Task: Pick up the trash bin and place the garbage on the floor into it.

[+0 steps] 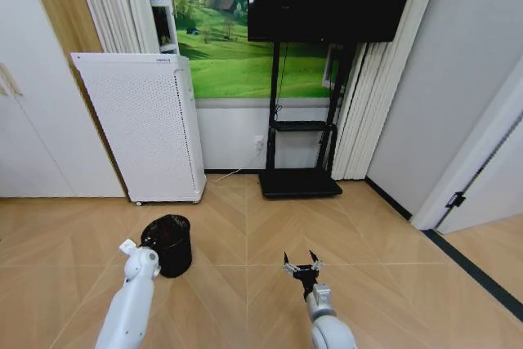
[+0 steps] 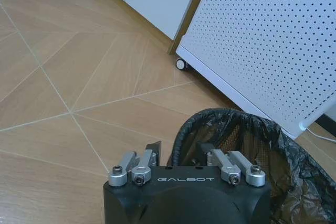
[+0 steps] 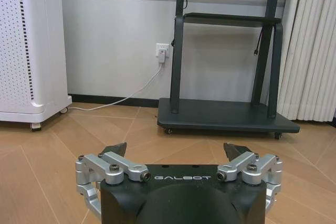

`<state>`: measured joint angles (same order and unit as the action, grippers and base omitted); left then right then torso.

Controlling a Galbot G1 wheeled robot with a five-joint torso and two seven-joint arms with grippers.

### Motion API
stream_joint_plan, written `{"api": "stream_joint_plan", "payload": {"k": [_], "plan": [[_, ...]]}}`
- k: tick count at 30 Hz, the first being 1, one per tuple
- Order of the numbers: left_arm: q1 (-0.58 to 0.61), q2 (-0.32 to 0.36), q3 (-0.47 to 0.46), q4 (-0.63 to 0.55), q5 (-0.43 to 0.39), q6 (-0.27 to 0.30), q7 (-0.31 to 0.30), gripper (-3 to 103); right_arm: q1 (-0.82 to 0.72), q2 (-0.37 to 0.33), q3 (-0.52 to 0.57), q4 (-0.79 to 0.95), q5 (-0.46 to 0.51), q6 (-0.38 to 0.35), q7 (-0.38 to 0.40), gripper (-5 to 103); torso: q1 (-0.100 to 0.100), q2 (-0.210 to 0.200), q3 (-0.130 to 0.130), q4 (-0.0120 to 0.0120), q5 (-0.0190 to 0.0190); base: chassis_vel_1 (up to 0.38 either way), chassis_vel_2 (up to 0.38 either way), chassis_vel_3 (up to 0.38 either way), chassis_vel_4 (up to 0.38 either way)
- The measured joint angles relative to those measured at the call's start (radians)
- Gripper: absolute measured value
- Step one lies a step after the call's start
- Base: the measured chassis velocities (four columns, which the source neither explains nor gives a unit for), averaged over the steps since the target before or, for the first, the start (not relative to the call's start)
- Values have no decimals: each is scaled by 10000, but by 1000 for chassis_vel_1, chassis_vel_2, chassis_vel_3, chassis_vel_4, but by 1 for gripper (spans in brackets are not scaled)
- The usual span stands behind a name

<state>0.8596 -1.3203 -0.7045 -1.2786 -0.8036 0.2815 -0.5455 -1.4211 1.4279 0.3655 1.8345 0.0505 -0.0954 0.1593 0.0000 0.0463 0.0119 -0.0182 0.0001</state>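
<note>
The trash bin (image 1: 169,243), a small black round basket lined with a crinkled black bag, stands on the parquet floor (image 1: 368,234) in front of me on the left. My left gripper (image 2: 179,149) is at its near rim: one finger sits outside the wall, the other inside, opening astride the rim of the trash bin (image 2: 241,135). In the head view the left gripper (image 1: 149,247) meets the bin's left side. My right gripper (image 1: 301,261) hovers open over bare floor, to the right of the bin; the right wrist view shows the same right gripper (image 3: 176,149) with nothing in it. The garbage is out of view.
A white perforated appliance (image 1: 143,128) on castors stands just behind the bin, close in the left wrist view (image 2: 262,40). A black TV stand base (image 1: 299,182) sits by the back wall, with a cable from the white appliance to a wall socket (image 3: 162,52) beside it. A black strip (image 1: 474,271) borders the floor at right.
</note>
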Motion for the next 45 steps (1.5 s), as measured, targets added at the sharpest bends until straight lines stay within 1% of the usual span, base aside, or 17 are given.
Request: {"api": "stream_joint_plan", "payload": {"k": [4,9,10,12,13,14,15,16,17,18,19,21,23,26,31,38,45], "plan": [[122,17,-22,-221,1,18,7,51,-25,36,1,8,1,33,2,100,0,0,0,0,-1,0,0,0,0],[668,104,-20,-1650,215,249,90,72,-57,63,29,48,17,55,27,100,0,0,0,0,0,0,0,0,0],[668,104,-20,-1650,215,249,90,72,-57,63,29,48,17,55,27,100,0,0,0,0,0,0,0,0,0],[1098,180,-19,-2514,735,279,707,83,-9,66,56,85,111,55,74,100,0,0,0,0,1,0,0,0,0],[1098,180,-19,-2514,735,279,707,83,-9,66,56,85,111,55,74,100,0,0,0,0,1,0,0,0,0],[1279,219,-19,-2830,1063,235,1080,89,26,69,64,103,184,51,112,100,0,0,0,-1,-1,0,0,0,0],[1585,293,-17,-3327,1586,134,1803,93,83,70,84,120,309,39,180,100,0,0,0,0,-2,0,0,0,0],[1585,293,-17,-3327,1586,134,1803,93,83,70,84,120,309,39,180,100,0,0,0,0,-2,0,0,0,0],[1922,355,18,-3899,2115,91,2639,97,156,72,95,131,477,11,289,100,0,0,0,2,0,0,0,0,0],[2135,381,76,-4266,2378,87,3196,99,195,73,103,133,557,-3,352,100,0,0,0,2,1,0,0,0,0],[2135,381,76,-4266,2378,87,3196,99,195,73,103,133,557,-3,352,100,0,0,0,2,1,0,0,0,0],[2777,363,326,-5067,2939,4,4639,100,279,78,163,134,708,-7,458,100,0,1,-1,0,3,0,0,0,0],[3315,203,563,-5445,3352,-154,5503,100,313,59,233,130,805,4,482,100,0,2,2,0,-2,0,0,0,0],[3771,18,803,-5717,3891,-351,5923,100,355,-45,301,68,949,87,545,100,0,51,45,1,-1,0,0,0,0],[4298,-76,1116,-6222,4409,-395,6019,100,461,-298,392,-13,1321,250,652,100,13,238,203,0,1,0,0,0,0],[4868,-129,1359,-6936,4578,-137,5786,100,721,-554,542,55,1847,230,501,100,70,525,447,0,1,0,0,0,0],[5575,-163,1305,-7643,4416,46,5529,100,907,-749,1054,151,2234,-49,-661,100,118,778,654,1,0,0,0,0,0]]}}
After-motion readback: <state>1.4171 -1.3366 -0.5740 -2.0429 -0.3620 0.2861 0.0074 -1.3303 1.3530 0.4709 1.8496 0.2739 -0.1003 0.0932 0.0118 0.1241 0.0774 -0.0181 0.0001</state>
